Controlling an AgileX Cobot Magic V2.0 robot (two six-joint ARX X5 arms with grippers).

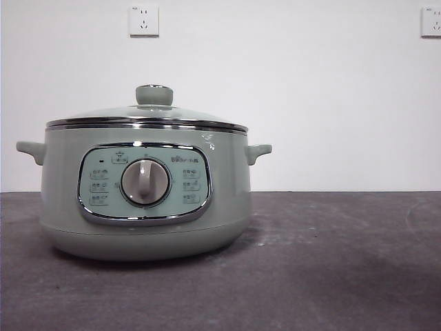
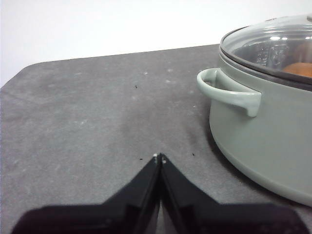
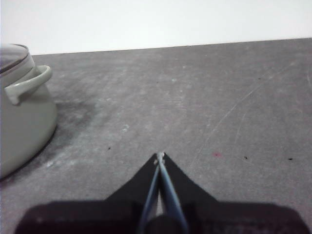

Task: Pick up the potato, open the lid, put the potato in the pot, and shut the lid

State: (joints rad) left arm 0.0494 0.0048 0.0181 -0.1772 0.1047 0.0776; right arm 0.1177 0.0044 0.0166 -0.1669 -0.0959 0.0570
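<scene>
The pale sage-green pot [image 1: 145,193] stands on the dark table, left of centre in the front view. The glass lid [image 1: 148,114] with its green knob [image 1: 154,94] sits closed on it. In the left wrist view the orange-brown potato [image 2: 298,69] shows through the lid [image 2: 273,44], inside the pot [image 2: 263,131]. My left gripper [image 2: 159,157] is shut and empty, low over the table beside the pot's handle [image 2: 229,90]. My right gripper [image 3: 160,156] is shut and empty, over the table on the pot's [image 3: 22,117] other side.
The dark grey table [image 1: 331,262] stretches to the right of the pot. A white wall with two power sockets [image 1: 143,21] stands behind. Neither arm shows in the front view.
</scene>
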